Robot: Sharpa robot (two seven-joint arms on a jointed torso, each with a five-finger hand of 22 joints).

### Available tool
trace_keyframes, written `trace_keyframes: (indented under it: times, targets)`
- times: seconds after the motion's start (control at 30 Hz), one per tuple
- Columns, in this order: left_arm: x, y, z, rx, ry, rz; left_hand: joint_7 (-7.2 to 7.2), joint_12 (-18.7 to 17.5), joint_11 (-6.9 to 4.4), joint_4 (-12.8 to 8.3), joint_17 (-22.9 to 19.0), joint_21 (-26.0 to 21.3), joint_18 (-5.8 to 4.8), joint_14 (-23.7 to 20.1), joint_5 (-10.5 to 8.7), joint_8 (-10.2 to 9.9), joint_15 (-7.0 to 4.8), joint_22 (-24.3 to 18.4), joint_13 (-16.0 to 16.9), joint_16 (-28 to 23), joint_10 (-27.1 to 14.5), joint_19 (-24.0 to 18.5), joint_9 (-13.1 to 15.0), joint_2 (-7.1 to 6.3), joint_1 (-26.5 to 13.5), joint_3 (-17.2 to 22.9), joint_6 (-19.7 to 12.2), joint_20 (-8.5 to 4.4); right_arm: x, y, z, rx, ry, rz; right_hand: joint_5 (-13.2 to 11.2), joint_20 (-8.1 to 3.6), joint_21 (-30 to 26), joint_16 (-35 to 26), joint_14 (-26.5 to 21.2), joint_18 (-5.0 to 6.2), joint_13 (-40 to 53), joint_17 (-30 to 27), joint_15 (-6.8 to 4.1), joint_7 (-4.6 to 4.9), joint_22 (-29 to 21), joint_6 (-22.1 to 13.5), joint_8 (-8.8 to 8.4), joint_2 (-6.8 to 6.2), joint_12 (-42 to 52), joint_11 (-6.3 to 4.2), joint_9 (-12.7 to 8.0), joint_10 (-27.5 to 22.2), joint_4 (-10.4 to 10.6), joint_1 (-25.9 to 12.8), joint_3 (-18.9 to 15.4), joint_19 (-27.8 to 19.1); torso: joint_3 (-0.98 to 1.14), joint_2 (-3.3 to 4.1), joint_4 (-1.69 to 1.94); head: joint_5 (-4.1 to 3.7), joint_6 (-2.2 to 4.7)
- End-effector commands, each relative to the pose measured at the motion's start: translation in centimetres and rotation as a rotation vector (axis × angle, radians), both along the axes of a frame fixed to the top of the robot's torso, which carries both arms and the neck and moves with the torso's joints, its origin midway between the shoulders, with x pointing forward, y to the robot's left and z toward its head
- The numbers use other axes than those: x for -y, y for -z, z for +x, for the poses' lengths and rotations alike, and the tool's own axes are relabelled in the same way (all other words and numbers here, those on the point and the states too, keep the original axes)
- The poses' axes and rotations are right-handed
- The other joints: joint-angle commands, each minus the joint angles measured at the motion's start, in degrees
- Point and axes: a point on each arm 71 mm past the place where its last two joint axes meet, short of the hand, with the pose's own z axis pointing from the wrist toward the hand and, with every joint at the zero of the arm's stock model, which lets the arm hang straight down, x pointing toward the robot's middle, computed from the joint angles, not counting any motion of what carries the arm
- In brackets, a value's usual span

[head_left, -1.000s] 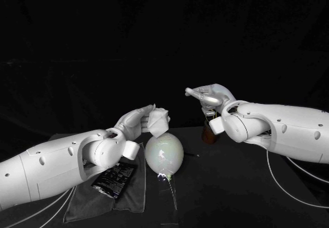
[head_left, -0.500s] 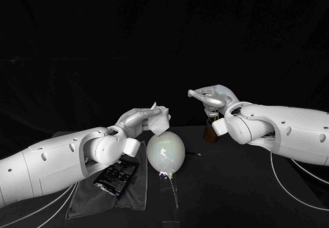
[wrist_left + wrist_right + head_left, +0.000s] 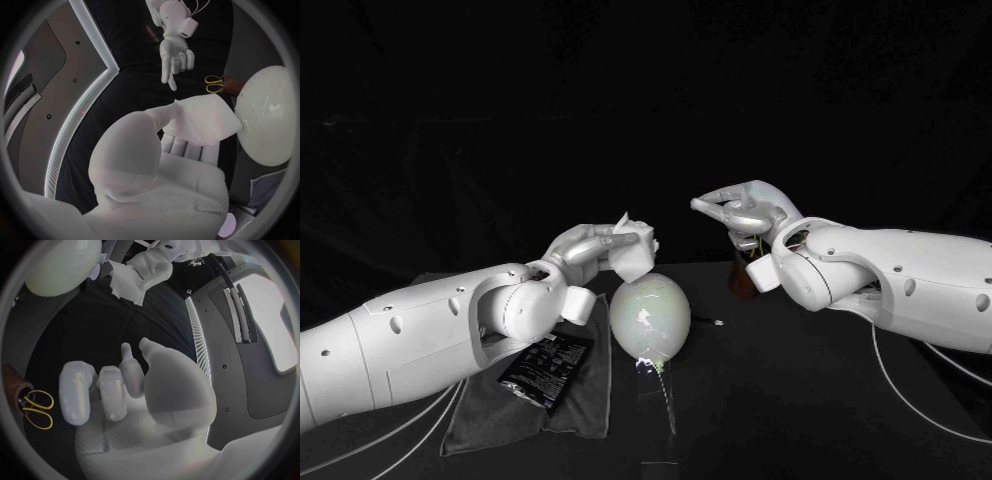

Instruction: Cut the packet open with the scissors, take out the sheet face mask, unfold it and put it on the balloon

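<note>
Fingers [image 3: 612,238] of my left hand [image 3: 589,252] grip the folded white sheet face mask [image 3: 635,255] just above the pale, glossy oval balloon [image 3: 649,318] on the black desk [image 3: 790,400]. My right hand [image 3: 747,210] hangs empty, raised on the balloon's far side, fingers curled closed.

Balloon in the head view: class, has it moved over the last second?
No. The balloon keeps its place beside the black packet lying on the grey cloth, which have not moved either.
</note>
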Motion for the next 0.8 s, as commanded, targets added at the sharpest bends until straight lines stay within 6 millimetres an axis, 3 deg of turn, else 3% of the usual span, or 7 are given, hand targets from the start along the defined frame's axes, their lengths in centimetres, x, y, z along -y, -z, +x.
trace_keyframes:
  times: [0.03, 0.17, 0.2, 0.3, 0.33, 0.6, 0.8]
  targets:
    - [0.08, -0.22, 0.08, 0.020, -0.009, 0.005, -0.13, -0.15, -0.11, 0.99, 0.05, 0.26, 0.57, 0.52, 0.13, 0.38, -0.16, 0.09, -0.10, 0.28, 0.49, 0.30, 0.17, 1.24, -0.28, -0.37, 0.31, -0.20, -0.43, -0.16, -0.26, 0.040, -0.046, -0.037, 0.20, 0.08, 0.21, 0.21, 5.61, 0.24, 5.14, 14.22, 0.18, 0.02, 12.56, 0.51, -0.30, 0.02, -0.09, 0.17, -0.10, -0.03, -0.41, 0.53, -0.01, 1.81, 0.02, -0.01, 0.01, 0.02, 0.04]
    - [0.05, -0.23, 0.10, 0.022, -0.009, 0.004, -0.25, -0.27, -0.19, 2.77, 0.02, 0.31, 0.57, 0.84, 0.12, 0.80, -0.23, 0.00, -0.12, 0.23, 0.79, 0.22, 0.43, 2.07, -1.27, -1.42, 0.34, -0.07, -0.50, -0.11, -0.35, 0.042, -0.051, -0.041, 0.20, 0.08, 0.25, 0.23, 5.63, 0.23, 5.14, 14.25, 0.17, 0.00, 12.57, 0.57, -0.30, 0.06, -0.07, 0.16, -0.12, -0.02, -0.45, 0.61, 0.03, 1.83, 0.00, -0.01, 0.01, -0.08, 0.10]
    - [0.04, -0.23, 0.11, 0.022, -0.008, 0.003, -0.44, -0.29, -0.26, 4.58, 0.01, 0.17, 0.62, 0.99, 0.11, 1.04, -0.25, -0.17, -0.11, 0.18, 0.90, 0.19, 0.60, 2.57, -2.51, -2.26, 0.21, 0.15, -0.50, -0.09, -0.37, 0.042, -0.052, -0.042, 0.20, 0.08, 0.25, 0.23, 5.63, 0.23, 5.14, 14.25, 0.17, 0.00, 12.57, 0.57, -0.30, 0.06, -0.07, 0.16, -0.12, -0.02, -0.45, 0.61, 0.03, 1.83, 0.00, -0.01, 0.01, -0.08, 0.10]
    - [0.05, -0.23, 0.11, 0.021, -0.006, 0.002, -0.53, -0.29, -0.30, 7.13, 0.01, -0.11, 0.69, 1.12, 0.17, 1.24, -0.31, -0.48, -0.10, 0.10, 0.97, 0.20, 0.78, 3.30, -3.96, -3.17, -0.16, 0.40, -0.48, -0.05, -0.38, 0.041, -0.053, -0.044, 0.20, 0.08, 0.25, 0.23, 5.63, 0.23, 5.14, 14.25, 0.17, 0.00, 12.57, 0.57, -0.30, 0.06, -0.07, 0.16, -0.12, -0.02, -0.45, 0.61, 0.03, 1.83, -0.01, 0.01, 0.01, -0.03, 0.09]
    - [0.05, -0.23, 0.11, 0.021, -0.005, 0.001, -0.53, -0.29, -0.30, 7.13, 0.01, -0.11, 0.69, 1.12, 0.17, 1.24, -0.31, -0.48, -0.10, 0.10, 0.97, 0.20, 0.78, 3.30, -3.96, -3.17, -0.16, 0.40, -0.47, -0.04, -0.39, 0.041, -0.053, -0.044, 0.20, 0.08, 0.25, 0.23, 5.63, 0.23, 5.14, 14.25, 0.17, 0.00, 12.57, 0.57, -0.30, 0.06, -0.07, 0.16, -0.12, -0.02, -0.45, 0.61, 0.03, 1.83, 0.00, 0.02, 0.02, -0.02, 0.11]
    - [0.07, -0.22, 0.08, 0.012, 0.002, -0.008, -0.37, -0.30, -0.22, 13.47, -0.10, -1.14, 0.75, 0.85, 0.17, 1.27, -0.22, -1.46, -0.06, -0.48, 0.36, 0.28, 0.89, 5.00, -5.85, -4.79, -1.34, 0.82, -0.48, 0.07, -0.42, 0.038, -0.057, -0.048, 0.23, 0.04, 0.36, 0.32, 5.66, 0.20, 5.24, 14.36, 0.13, -0.06, 12.60, 0.77, -0.30, 0.11, 0.09, 0.10, -0.19, 0.08, -0.65, 0.93, 0.16, 1.89, -0.01, -0.01, 0.03, -0.03, 0.08]
    - [0.11, -0.25, 0.03, 0.006, 0.011, -0.024, -0.18, -0.32, -0.04, 15.53, -0.17, -1.58, 0.76, 0.61, 0.17, 0.98, -0.08, -1.65, -0.06, -0.79, -0.24, 0.24, 0.72, 5.52, -6.17, -5.18, -1.93, 0.97, -0.51, 0.12, -0.46, 0.036, -0.063, -0.053, 0.32, 0.00, 0.37, 0.32, 5.66, 0.20, 5.19, 14.36, 0.07, -0.11, 12.61, 0.91, -0.36, 0.08, 0.04, 0.04, -0.31, 0.06, -1.01, 1.43, 0.36, 1.91, -0.01, -0.01, 0.02, -0.09, 0.04]
